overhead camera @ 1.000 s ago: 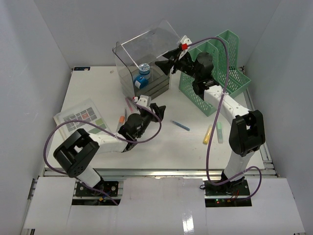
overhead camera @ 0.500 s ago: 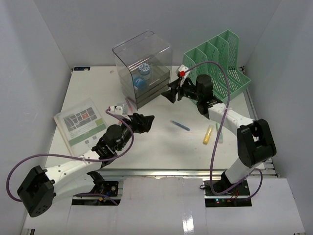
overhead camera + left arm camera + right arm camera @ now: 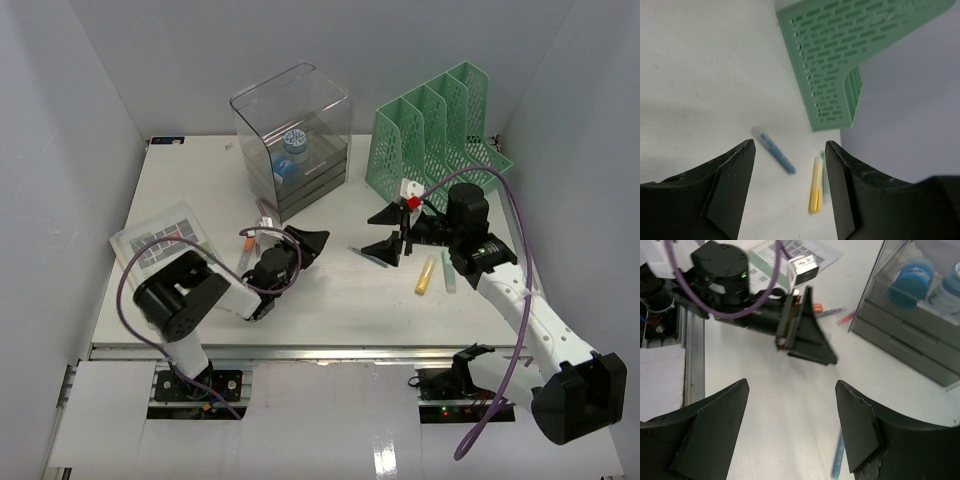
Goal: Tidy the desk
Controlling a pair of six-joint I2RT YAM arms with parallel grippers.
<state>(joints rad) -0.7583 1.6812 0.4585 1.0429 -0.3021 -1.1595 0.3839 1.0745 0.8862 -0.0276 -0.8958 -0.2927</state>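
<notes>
Holding blue jars [image 3: 288,166], clear box [image 3: 322,100] on desk [image 3: 330,295]

Robot lab test cell: plain white enclosure walls [image 3: 70,120], aluminium rail [image 3: 320,352] fronting desk [image 3: 330,300].

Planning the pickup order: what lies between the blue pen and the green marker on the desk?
A yellow marker, close beside the green marker; the top view shows it best.

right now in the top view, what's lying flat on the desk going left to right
printed sheet → orange-tipped pen → blue pen → yellow marker → green marker
</notes>
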